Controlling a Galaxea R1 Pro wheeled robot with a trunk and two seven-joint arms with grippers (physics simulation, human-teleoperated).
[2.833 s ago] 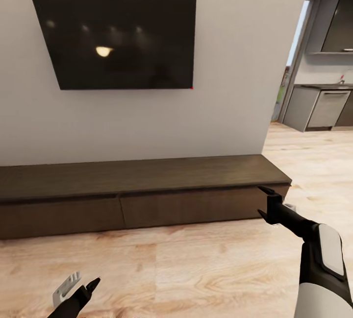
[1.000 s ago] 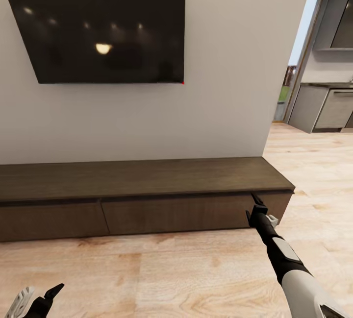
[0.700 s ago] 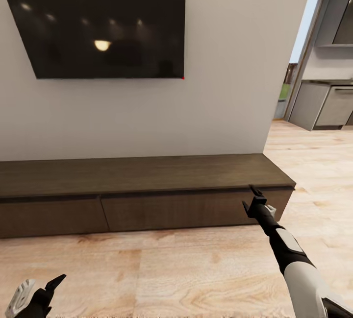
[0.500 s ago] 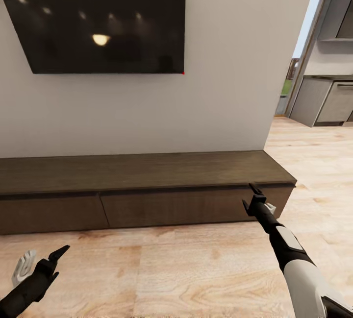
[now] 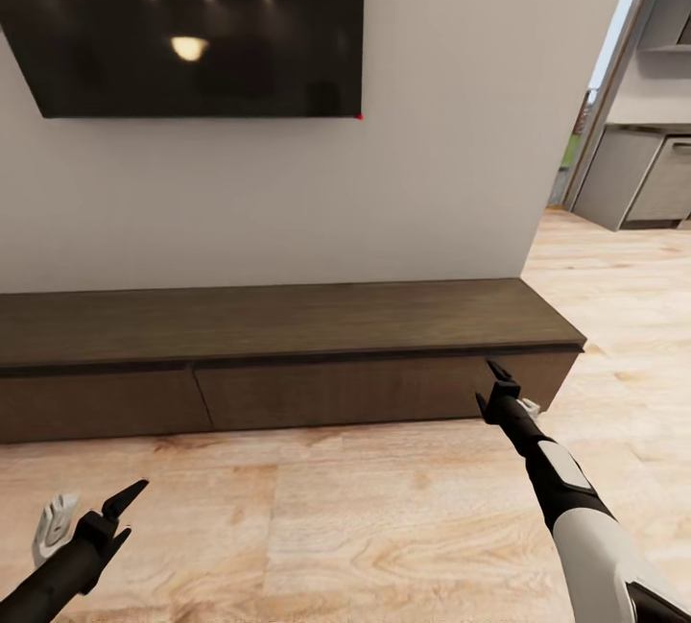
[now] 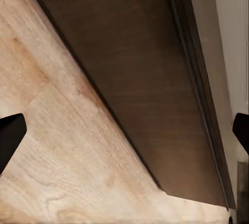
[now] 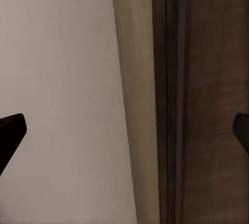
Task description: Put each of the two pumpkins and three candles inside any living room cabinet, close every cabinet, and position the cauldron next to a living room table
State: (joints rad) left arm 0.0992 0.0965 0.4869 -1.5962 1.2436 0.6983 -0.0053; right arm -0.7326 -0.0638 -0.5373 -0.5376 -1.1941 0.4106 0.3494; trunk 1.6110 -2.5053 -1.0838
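The cabinet [image 5: 288, 335] is a long low dark-brown unit against the wall, and its two flat drawer fronts look shut. My right gripper [image 5: 499, 385] is open, held close in front of the right drawer front just under the top edge. The right wrist view looks past that gripper [image 7: 124, 130] at the drawer front [image 7: 218, 99] and the pale wall [image 7: 57, 99]. My left gripper [image 5: 107, 514] is open and low over the floor, well short of the cabinet. The left wrist view shows the drawer front [image 6: 145, 79] beyond that gripper [image 6: 124, 130]. The pumpkins, candles, cauldron and table are out of view.
A large black TV [image 5: 192, 18] hangs on the wall above the cabinet. Light wood floor [image 5: 365, 527] lies between me and the unit. At the right, past the wall's end, a glass door or window shows the outdoors, with grey kitchen units [image 5: 653, 181] beside it.
The camera has moved nearer and the picture has shifted. My left arm has lifted further into view. My right gripper has kept its place by the right drawer front.
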